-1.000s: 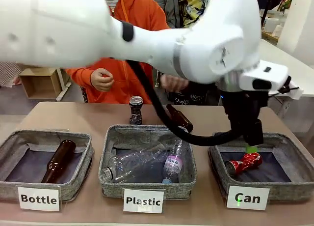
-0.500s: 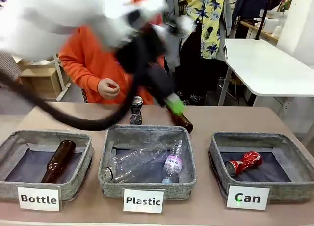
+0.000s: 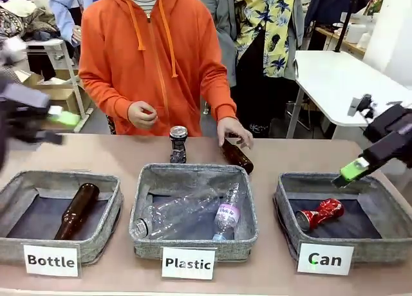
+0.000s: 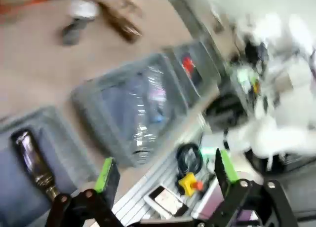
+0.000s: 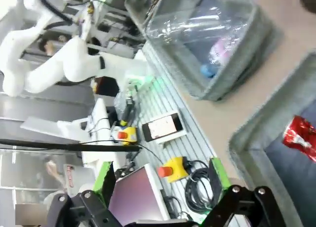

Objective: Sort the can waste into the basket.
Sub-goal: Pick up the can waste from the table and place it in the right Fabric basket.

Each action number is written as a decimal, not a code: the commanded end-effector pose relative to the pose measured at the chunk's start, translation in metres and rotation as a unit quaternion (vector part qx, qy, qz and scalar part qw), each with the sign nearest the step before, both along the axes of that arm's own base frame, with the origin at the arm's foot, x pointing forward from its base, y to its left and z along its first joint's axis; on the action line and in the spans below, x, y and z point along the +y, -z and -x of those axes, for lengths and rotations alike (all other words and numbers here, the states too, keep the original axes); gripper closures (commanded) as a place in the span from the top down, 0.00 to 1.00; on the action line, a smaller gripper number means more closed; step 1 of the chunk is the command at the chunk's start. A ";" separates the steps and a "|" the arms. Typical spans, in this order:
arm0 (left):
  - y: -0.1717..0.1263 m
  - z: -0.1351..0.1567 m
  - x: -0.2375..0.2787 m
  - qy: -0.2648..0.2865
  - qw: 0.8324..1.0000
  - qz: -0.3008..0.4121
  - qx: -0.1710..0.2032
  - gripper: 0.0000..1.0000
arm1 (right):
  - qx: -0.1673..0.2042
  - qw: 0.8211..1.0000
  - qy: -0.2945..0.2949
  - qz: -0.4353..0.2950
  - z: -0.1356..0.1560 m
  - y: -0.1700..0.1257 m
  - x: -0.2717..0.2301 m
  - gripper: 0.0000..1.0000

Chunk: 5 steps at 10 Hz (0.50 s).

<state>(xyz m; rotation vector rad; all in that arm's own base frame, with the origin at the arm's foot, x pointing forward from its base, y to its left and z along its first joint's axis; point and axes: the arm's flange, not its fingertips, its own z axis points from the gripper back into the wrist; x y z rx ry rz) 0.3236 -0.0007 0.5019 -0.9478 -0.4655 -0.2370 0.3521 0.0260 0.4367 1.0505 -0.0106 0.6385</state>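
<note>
A crushed red can (image 3: 320, 213) lies in the grey basket labelled "Can" (image 3: 286, 212) at the right. The black can with a silver top (image 3: 178, 144) stands upright on the table behind the middle basket. My left gripper (image 3: 59, 129) hovers blurred at the far left, above the "Bottle" basket, holding nothing. In its wrist view the left gripper (image 4: 165, 170) is open, with the red can (image 4: 187, 65) far off. My right gripper (image 3: 351, 172) hangs over the Can basket's far right edge. The right wrist view shows the right gripper (image 5: 160, 180) open and the red can (image 5: 301, 135) at the right edge.
The "Bottle" basket (image 3: 109, 212) holds a brown glass bottle (image 3: 77, 210). Clear plastic bottles (image 3: 187, 215) lie in the "Plastic" basket (image 3: 143, 186). A person in an orange hoodie rests a hand (image 3: 233, 130) on another brown bottle (image 3: 237, 157) behind it.
My left arm has swung from over the Can basket across the table to the far left. My right gripper has come into view at the right. The red can stays in the basket.
</note>
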 end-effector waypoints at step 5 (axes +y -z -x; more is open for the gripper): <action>0.040 -0.003 0.107 -0.159 0.983 0.069 0.053 1.00 | 0.035 0.998 0.040 -0.020 0.000 0.011 -0.010 1.00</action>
